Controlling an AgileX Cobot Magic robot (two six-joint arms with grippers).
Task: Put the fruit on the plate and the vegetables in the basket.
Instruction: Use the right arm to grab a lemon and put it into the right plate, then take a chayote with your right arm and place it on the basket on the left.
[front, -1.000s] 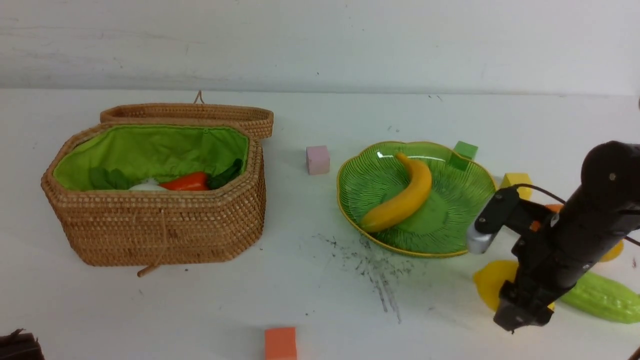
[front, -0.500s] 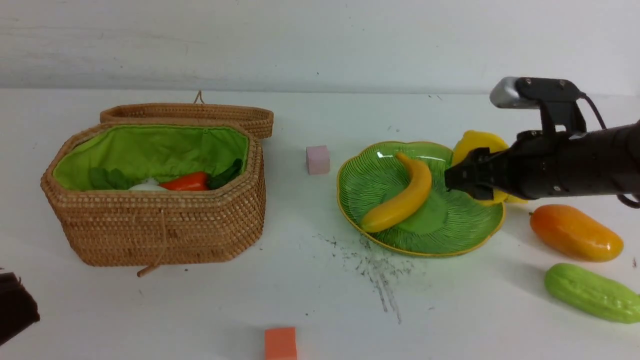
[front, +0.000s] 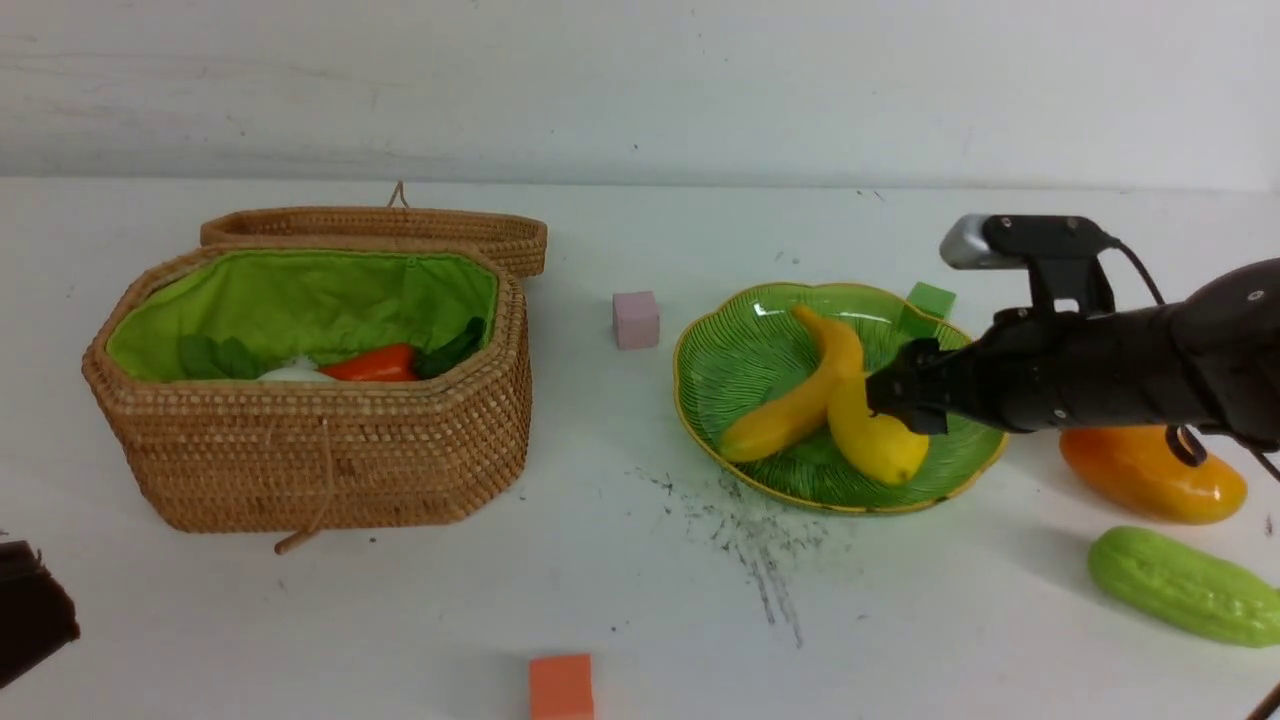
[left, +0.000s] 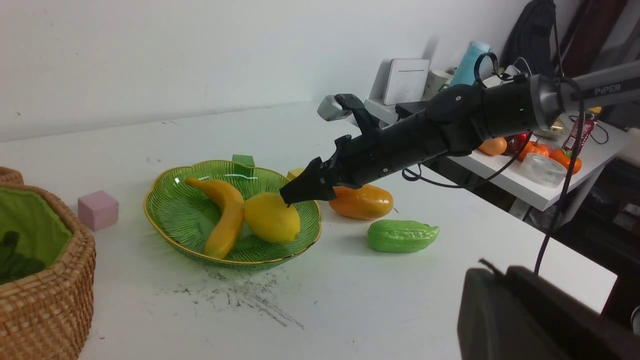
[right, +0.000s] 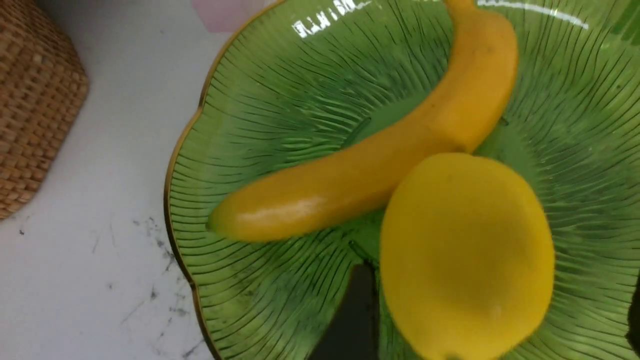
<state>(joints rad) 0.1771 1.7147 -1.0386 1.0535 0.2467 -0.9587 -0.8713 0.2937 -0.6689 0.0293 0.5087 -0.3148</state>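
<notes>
Though the lemon lies on the plate against the banana, the right gripper straddles it, jaws apart, w/ little room. Pulling back crooked could nudge it over the rim. The left gripper is closed. Not yet sorted: mango, gourd.

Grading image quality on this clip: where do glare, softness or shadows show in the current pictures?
Front view: even light, sharp, a white glare streak on the plate at its far side, a soft shadow beside the gourd. Left wrist view: clear, small highlights on the mango. Right wrist view: very close, the lemon slightly soft, glare near the plate's rim, a sheen on the banana.
</notes>
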